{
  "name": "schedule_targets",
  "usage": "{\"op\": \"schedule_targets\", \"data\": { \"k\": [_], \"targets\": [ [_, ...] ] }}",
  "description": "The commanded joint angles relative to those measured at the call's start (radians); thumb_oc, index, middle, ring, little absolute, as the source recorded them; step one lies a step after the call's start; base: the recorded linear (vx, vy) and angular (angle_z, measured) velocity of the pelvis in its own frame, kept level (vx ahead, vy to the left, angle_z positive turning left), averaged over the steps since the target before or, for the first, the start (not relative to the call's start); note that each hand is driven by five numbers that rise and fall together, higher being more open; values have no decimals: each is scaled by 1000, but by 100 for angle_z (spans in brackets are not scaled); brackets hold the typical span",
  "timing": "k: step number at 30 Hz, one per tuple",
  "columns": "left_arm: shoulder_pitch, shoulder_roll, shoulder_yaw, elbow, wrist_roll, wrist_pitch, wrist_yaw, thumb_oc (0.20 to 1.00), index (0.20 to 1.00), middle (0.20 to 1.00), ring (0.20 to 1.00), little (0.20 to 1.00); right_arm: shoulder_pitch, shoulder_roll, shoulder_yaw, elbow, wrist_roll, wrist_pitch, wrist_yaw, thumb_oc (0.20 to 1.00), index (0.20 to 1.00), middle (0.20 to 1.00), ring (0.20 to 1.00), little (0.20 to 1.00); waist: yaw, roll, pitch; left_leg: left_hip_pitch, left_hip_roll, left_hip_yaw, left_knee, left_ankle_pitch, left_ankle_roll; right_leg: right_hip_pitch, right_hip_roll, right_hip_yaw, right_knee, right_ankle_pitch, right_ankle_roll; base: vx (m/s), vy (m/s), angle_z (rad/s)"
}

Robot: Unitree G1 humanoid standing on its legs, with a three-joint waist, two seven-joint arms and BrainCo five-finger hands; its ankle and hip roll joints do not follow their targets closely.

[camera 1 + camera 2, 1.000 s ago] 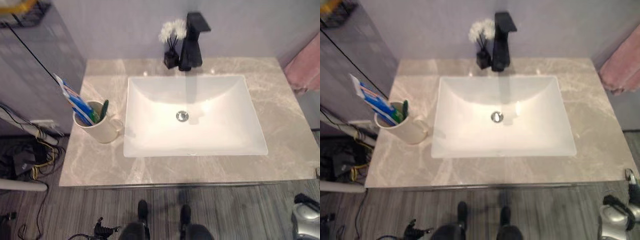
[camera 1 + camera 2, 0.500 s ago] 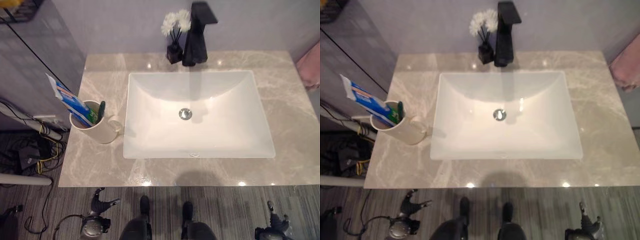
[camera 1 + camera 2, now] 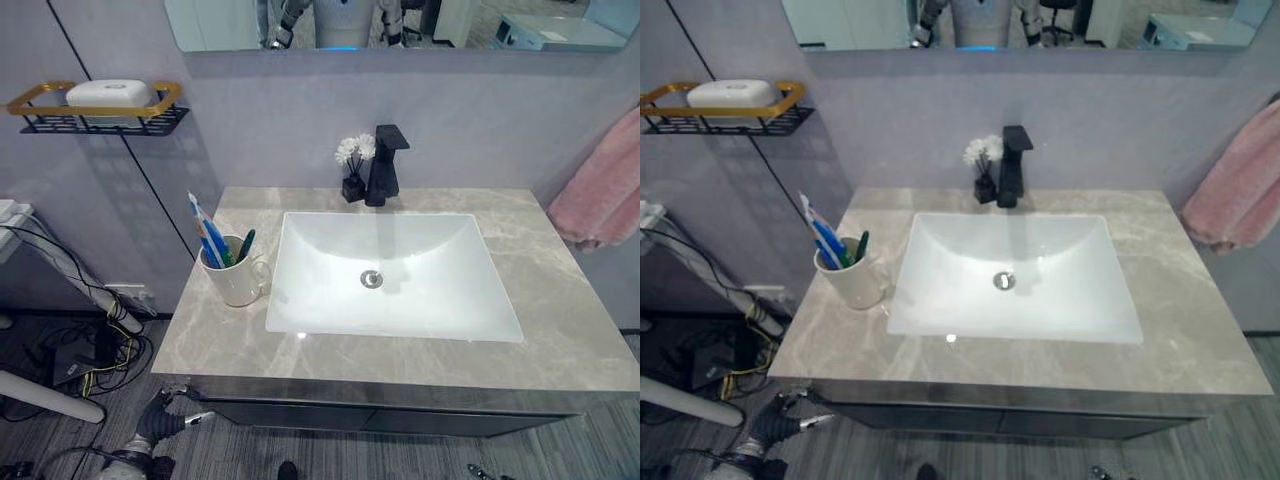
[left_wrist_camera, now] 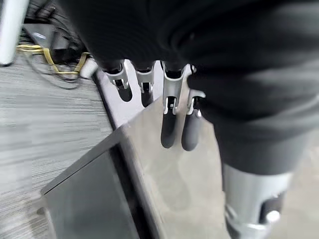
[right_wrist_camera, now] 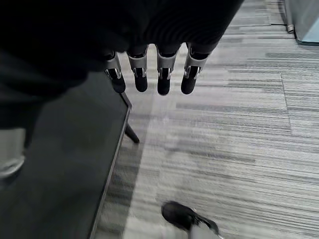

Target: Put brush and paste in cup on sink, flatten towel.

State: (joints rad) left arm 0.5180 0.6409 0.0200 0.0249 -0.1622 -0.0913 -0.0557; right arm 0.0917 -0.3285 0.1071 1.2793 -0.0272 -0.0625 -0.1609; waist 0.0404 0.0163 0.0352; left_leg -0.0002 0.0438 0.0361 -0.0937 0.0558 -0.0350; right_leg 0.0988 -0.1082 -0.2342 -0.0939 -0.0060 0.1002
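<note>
Left robot hand (image 4: 167, 107) hangs by the tabletop's (image 3: 420, 355) front corner, fingers straight and relaxed, empty. Right robot hand (image 5: 152, 74) hangs over the floor (image 5: 224, 134) with slack fingers, holding nothing. On the tabletop left of the white sink (image 3: 395, 275) stands a cream cup (image 3: 232, 280) holding a blue-and-white paste tube (image 3: 205, 235) and a green brush (image 3: 246, 245), their lower ends hidden inside. At the right, a pink towel (image 3: 600, 195) hangs bunched, cut off by the edge.

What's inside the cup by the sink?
The cup holds a blue and white toothpaste tube leaning out towards the wall, and a green toothbrush beside it. Their lower ends are hidden by the cup's wall, as is the bottom of the cup.
</note>
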Motion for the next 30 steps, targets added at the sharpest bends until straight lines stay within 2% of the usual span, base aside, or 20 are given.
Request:
{"op": "schedule_targets", "data": {
  "k": [1,5,6,7,12,19,30],
  "targets": [
    [-21,112,146,-245,-106,-76,-70,1000,1000,1000,1000,1000,-75,7,84,29,-79,1,19,1000,1000,1000,1000,1000,9,-11,-12,-5,14,-9,6,-10,-19,-34,-17,19,16,59,13,-4,-13,7],
    [-9,161,186,-343,-200,-103,-89,1000,1000,1000,1000,1000,-65,10,84,15,-80,-4,5,1000,1000,1000,1000,1000,14,-9,-11,-10,14,-15,6,-7,-23,-34,-17,16,14,61,13,-4,-10,11],
    [-3,190,207,-380,-257,-113,-105,385,385,385,385,385,-62,9,68,13,-57,-7,5,1000,1000,1000,1000,1000,15,-7,-11,-13,15,-18,6,-6,-25,-35,-17,13,14,62,13,-6,-17,11],
    [1,193,218,-388,-295,-114,-105,200,200,200,200,200,-58,13,64,14,-47,-9,8,1000,1000,1000,1000,1000,15,-7,-11,-15,14,-19,6,-5,-26,-36,-17,12,13,62,13,-4,-11,10],
    [-7,192,226,-417,-417,-115,-102,200,200,200,200,200,-45,18,72,22,-44,-13,16,1000,1000,1000,1000,1000,17,-4,-10,-18,17,-23,6,0,-31,-35,-14,7,13,61,11,2,-10,2],
    [-81,170,117,-432,-527,-98,-107,200,200,200,200,200,-32,11,98,-21,-57,-28,7,1000,1000,1000,1000,1000,-3,3,1,-26,23,-22,6,5,-35,-43,-10,8,15,59,8,0,0,0],
    [-118,158,64,-416,-500,-78,-81,200,200,200,200,200,-21,-7,113,-82,-63,-42,2,1000,1000,1000,1000,1000,-31,21,30,-48,33,-11,6,10,-31,-107,-1,22,81,35,1,0,0,0]
  ]
}}
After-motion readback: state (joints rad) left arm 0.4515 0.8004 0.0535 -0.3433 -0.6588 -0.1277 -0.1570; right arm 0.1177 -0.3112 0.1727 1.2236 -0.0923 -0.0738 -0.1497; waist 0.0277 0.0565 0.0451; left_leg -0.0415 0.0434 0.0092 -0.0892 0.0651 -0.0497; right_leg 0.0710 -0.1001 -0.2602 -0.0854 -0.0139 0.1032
